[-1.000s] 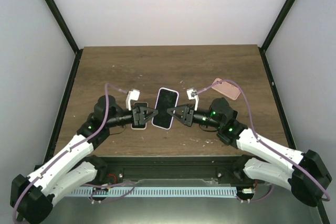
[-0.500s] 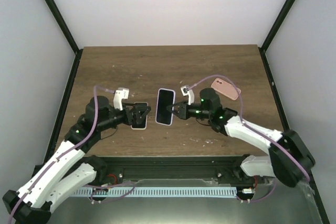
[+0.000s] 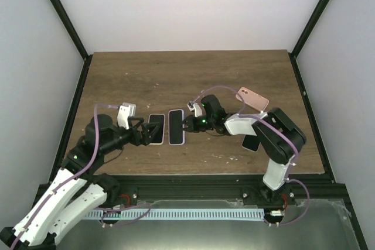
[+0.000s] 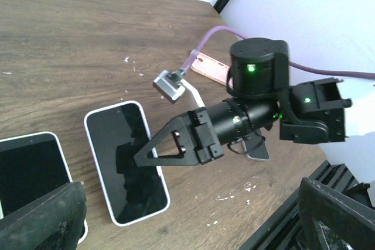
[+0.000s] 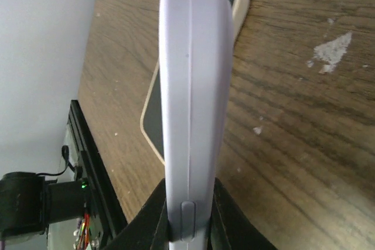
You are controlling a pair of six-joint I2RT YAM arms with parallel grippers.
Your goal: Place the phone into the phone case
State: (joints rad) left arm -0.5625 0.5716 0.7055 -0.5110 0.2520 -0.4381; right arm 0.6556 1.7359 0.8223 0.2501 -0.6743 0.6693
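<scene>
Your left gripper (image 3: 144, 132) has backed off the cream-edged phone (image 3: 155, 129), jaws wide; right gripper (image 3: 186, 125), pinching the lavender-edged phone (image 3: 176, 127) just beside it, appears mid-positioning, so next align it squarely.

phone (image 3: 176, 127) on table (image 3: 117, 74), centre — second phone (image 3: 155, 129) just left | case (image 3: 252, 99) behind — to the right

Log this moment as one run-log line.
left jaws: open, at cream-edged phone | right jaws: shut on lavender-edged phone | pink phone case: lying free, untouched
</scene>
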